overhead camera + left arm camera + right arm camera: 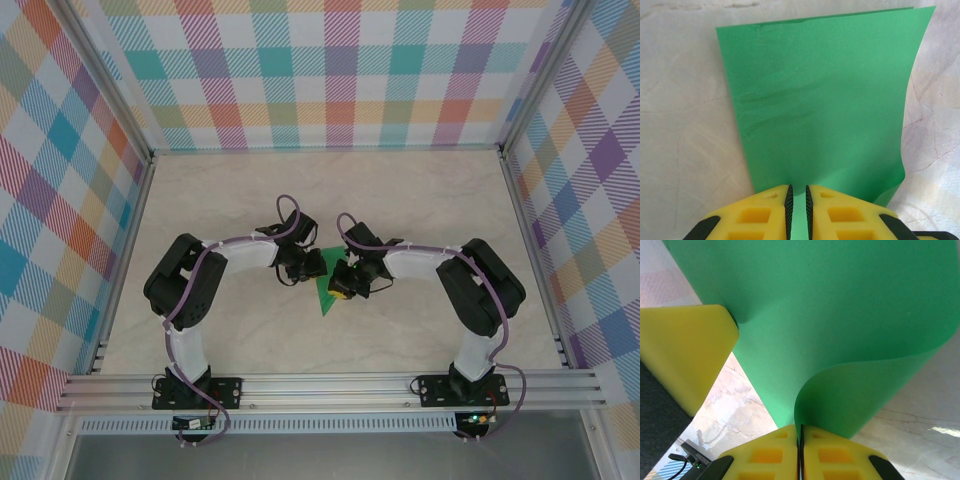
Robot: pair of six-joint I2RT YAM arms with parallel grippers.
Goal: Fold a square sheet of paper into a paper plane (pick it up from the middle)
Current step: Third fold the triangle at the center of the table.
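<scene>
The square sheet of paper (326, 299) is bright green and hangs between my two grippers at the middle of the table. In the left wrist view the sheet (820, 100) spreads away from the jaws, doubled along its far edge, its right corner curling up. My left gripper (798, 187) (312, 268) is shut to a narrow gap with green paper in it. My right gripper (800, 426) (340, 283) is nearly shut at a curled edge of the sheet (840, 315), which rises off the table. One of the left gripper's yellow fingers (690, 350) presses into the sheet there.
A pale marbled tabletop (420, 200) lies under both arms. Checkered walls (330, 70) close it in at the back and both sides. An aluminium rail (330, 385) with the two arm bases runs along the near edge.
</scene>
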